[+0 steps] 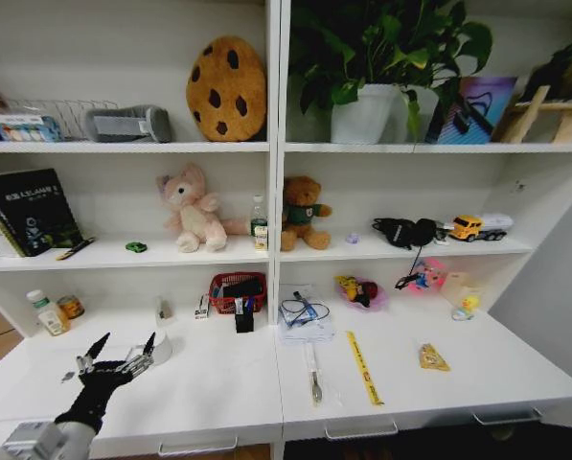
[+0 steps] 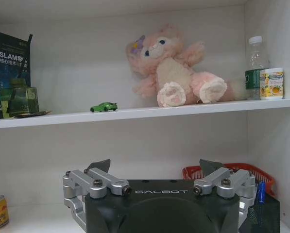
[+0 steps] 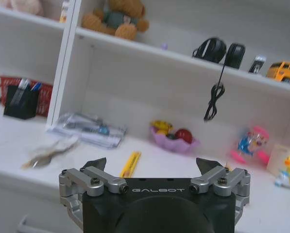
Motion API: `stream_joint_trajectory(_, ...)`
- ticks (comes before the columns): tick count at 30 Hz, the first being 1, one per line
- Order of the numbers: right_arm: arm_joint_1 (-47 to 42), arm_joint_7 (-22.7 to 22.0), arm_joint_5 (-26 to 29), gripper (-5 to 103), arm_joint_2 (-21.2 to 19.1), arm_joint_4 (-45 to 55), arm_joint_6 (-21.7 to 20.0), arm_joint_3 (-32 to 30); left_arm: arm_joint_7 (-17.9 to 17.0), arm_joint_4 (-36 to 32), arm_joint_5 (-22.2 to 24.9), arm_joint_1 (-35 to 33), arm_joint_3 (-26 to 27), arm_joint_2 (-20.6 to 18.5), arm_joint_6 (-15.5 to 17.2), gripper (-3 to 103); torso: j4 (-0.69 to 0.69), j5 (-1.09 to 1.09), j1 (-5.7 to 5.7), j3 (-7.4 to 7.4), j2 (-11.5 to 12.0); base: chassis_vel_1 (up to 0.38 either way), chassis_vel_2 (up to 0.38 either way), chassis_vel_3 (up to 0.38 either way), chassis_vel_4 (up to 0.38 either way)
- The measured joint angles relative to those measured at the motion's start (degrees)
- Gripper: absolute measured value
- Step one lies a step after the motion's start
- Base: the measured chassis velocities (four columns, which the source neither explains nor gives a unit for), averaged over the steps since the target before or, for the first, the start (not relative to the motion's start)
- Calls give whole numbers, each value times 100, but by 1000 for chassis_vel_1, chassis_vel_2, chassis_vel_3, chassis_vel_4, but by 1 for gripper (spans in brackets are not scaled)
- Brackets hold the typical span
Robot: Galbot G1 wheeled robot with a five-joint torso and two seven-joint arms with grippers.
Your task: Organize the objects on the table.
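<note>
The white table (image 1: 209,393) carries small clutter: a black pen holder (image 1: 244,317) with pens, a bagged cable (image 1: 305,317), a yellow ruler (image 1: 364,367), a slim silver tool (image 1: 315,379) and a small packet (image 1: 432,357). A tiny green toy car (image 1: 136,247) sits on the shelf above, beside the pink plush (image 2: 171,68); the car (image 2: 104,107) is well above my left gripper (image 2: 155,166). My left gripper (image 1: 125,341) hovers open over the table's left end, holding nothing. My right gripper (image 3: 152,163) is open too, facing the yellow ruler (image 3: 130,164) and the bagged cable (image 3: 86,128).
A red basket (image 1: 236,290) stands behind the pen holder. Small jars (image 1: 51,312) sit at the far left, and a white round object (image 1: 161,347) lies beside my left gripper. A purple bowl of toys (image 1: 360,292) and a pink toy (image 1: 427,276) stand at the back right.
</note>
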State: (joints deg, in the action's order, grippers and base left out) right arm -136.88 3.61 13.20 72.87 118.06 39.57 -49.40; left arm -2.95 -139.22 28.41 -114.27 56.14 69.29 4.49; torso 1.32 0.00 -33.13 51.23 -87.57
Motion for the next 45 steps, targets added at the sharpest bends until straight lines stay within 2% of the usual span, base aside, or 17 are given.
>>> stream_joint_trajectory(2,247,71,443,100,-40,515,-463,-216,0,0,0,0,0,0,0,100,0,0,0,0,0,0,0,0,0)
stream_joint_trajectory(3,247,71,443,100,-40,515,-463,-216,0,0,0,0,0,0,0,100,0,0,0,0,0,0,0,0,0)
stream_joint_trajectory(5,677,34,965,100,-85,963,-1297,-358,0,0,0,0,0,0,0,100,0,0,0,1,1,0,0,0,0)
stream_joint_trajectory(6,677,34,965,100,-85,963,-1297,-358,0,0,0,0,0,0,0,100,0,0,0,1,1,0,0,0,0)
stream_joint_trajectory(7,898,-40,1179,100,-114,1099,-1649,-362,-1,0,0,0,0,0,0,100,-1,-1,-1,0,0,0,0,0,0)
stream_joint_trajectory(9,1684,-426,1330,100,-157,1190,-2095,-244,1,0,0,0,0,0,0,100,1,3,-1,0,0,0,0,0,0)
stream_joint_trajectory(10,1684,-426,1330,100,-157,1190,-2095,-244,1,0,0,0,0,0,0,100,1,3,-1,0,0,0,0,0,0)
stream_joint_trajectory(13,2680,-730,1458,100,-479,1121,-2562,-144,0,0,0,0,0,0,0,100,0,1,-1,1,1,0,0,0,0)
stream_joint_trajectory(14,2680,-730,1458,100,-479,1121,-2562,-144,0,0,0,0,0,0,0,100,0,1,-1,1,1,0,0,0,0)
stream_joint_trajectory(16,3124,-786,1468,100,-836,853,-2487,-123,0,0,0,0,0,0,0,100,-1,2,-2,1,1,0,0,0,0)
stream_joint_trajectory(17,3124,-786,1468,100,-836,853,-2487,-123,0,0,0,0,0,0,0,100,-1,2,-2,1,1,0,0,0,0)
stream_joint_trajectory(19,3452,-792,1354,100,-1137,549,-2325,-141,1,0,0,0,0,-1,0,100,-2,1,-2,1,2,0,0,0,0)
stream_joint_trajectory(22,3522,-821,1384,100,-1229,447,-2433,-143,0,0,0,0,0,0,1,100,-1,0,-2,1,1,0,0,0,0)
stream_joint_trajectory(27,3409,-695,1310,100,-1180,285,-2465,-139,1,0,0,0,0,0,0,100,1,1,-1,1,1,0,0,0,0)
stream_joint_trajectory(29,3309,-430,1296,100,-1104,176,-2465,-188,1,0,0,0,0,0,1,100,1,-1,-1,0,1,0,0,0,0)
stream_joint_trajectory(31,3290,-345,1325,100,-1061,104,-2460,-206,0,0,0,0,0,0,0,100,2,0,-1,0,0,0,0,0,0)
stream_joint_trajectory(45,3521,-208,1652,100,-1046,-533,-2450,-207,-1,0,0,0,0,0,0,100,0,0,0,0,-1,-18,-12,14,14)
